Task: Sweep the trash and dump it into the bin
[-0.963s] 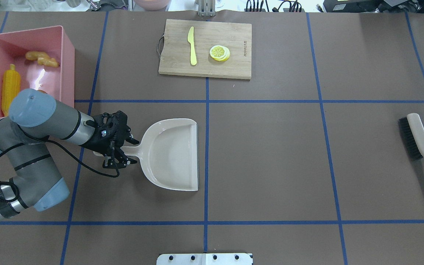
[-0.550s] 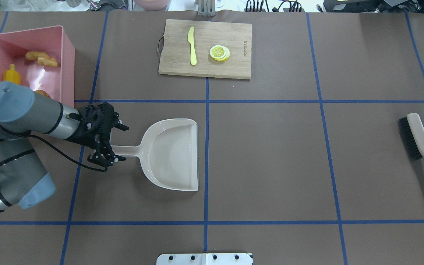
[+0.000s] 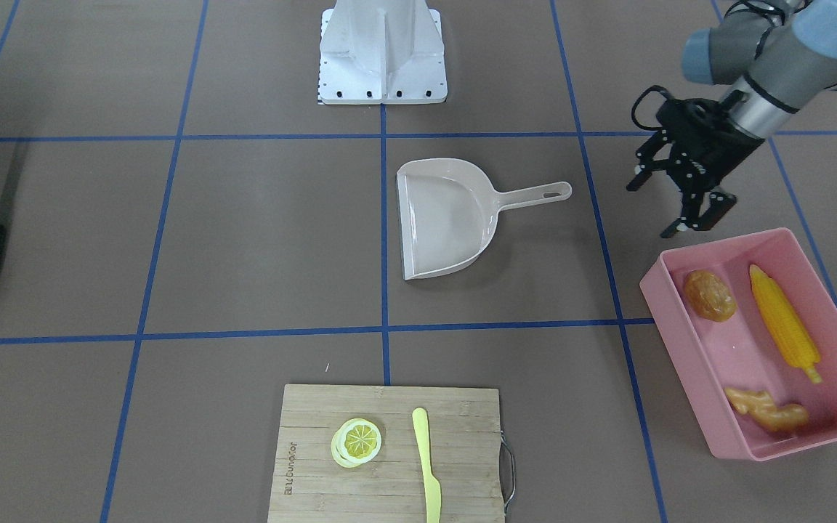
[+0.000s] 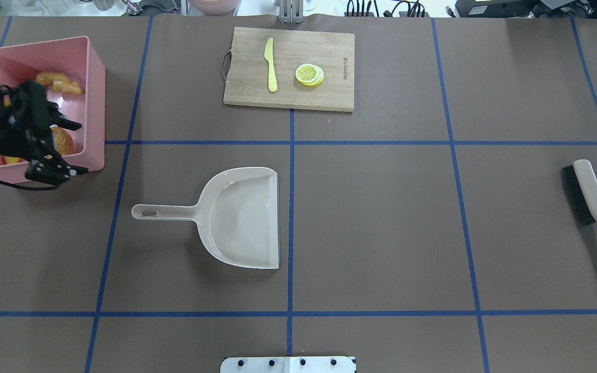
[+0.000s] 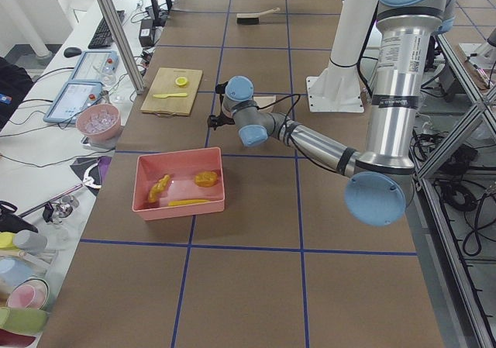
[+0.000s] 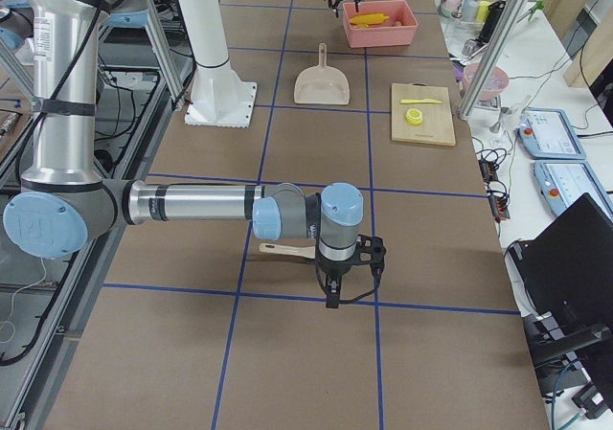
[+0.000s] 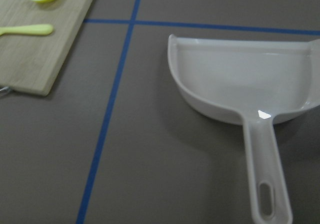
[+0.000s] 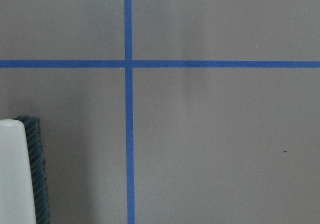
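Observation:
The pink bin (image 4: pixel 96 77) stands at the table's far left. It holds the corn cob (image 3: pixel 782 327), the potato (image 3: pixel 709 294) and the ginger root (image 3: pixel 767 412). My left gripper (image 4: pixel 80 147) is open and empty. It hovers over the bin's near right corner and hides most of the corn in the overhead view. In the front view the left gripper (image 3: pixel 662 211) is just beside the bin's rim (image 3: pixel 654 280). My right gripper (image 6: pixel 350 277) shows only in the right side view, near the brush, and it is open.
The beige dustpan (image 4: pixel 241 217) lies flat and empty at mid-table, its handle pointing left. The brush (image 4: pixel 588 194) lies at the right edge. A cutting board (image 4: pixel 288 67) at the back carries a yellow knife (image 4: pixel 270 65) and a lemon slice (image 4: pixel 309 74).
My left gripper has drawn away from the dustpan's handle, moving left and back to the bin's near corner. The dustpan has not moved.

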`<action>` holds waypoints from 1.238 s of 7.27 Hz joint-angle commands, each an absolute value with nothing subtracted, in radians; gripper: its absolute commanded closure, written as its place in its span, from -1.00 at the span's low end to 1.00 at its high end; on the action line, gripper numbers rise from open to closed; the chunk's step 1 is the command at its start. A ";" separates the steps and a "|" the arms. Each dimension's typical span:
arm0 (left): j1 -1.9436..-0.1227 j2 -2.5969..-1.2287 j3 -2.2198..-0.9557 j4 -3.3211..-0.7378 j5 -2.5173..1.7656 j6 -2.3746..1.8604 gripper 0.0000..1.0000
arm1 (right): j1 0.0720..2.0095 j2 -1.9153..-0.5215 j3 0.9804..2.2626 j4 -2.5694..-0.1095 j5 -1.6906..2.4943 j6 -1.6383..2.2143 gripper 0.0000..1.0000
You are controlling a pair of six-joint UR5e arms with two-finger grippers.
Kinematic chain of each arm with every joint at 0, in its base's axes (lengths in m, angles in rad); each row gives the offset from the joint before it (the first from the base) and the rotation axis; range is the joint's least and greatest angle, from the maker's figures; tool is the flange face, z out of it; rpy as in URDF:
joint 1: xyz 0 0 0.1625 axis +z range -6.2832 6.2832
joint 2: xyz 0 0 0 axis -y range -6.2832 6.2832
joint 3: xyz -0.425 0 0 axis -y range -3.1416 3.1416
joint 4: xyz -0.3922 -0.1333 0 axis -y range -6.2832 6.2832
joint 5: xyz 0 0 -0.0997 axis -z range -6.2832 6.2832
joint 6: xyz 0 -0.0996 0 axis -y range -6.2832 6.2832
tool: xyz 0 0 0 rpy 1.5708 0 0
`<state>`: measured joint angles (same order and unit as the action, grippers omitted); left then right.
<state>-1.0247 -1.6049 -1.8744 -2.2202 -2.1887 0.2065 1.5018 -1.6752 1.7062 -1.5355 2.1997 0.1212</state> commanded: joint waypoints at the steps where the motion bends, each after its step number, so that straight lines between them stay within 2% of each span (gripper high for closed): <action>1: -1.271 -1.532 -1.891 -2.013 -2.192 0.207 -0.95 | 1.502 -1.677 1.706 -1.536 2.200 0.121 -1.00; 3: -1.428 -1.471 -1.899 -1.875 -2.204 0.206 -0.95 | 1.502 -1.675 1.706 -1.536 2.200 0.121 -1.00; 6: -1.651 -1.549 -1.875 -1.388 -2.363 0.206 -0.95 | 1.502 -1.675 1.706 -1.536 2.200 0.121 -1.00; 8: -1.722 -1.532 -1.841 -1.335 -2.362 0.204 -0.96 | 1.500 -1.677 1.706 -1.536 2.200 0.121 -1.00; 9: -1.777 -1.528 -1.763 -1.347 -2.367 0.219 -0.95 | 1.502 -1.677 1.706 -1.536 2.200 0.121 -1.00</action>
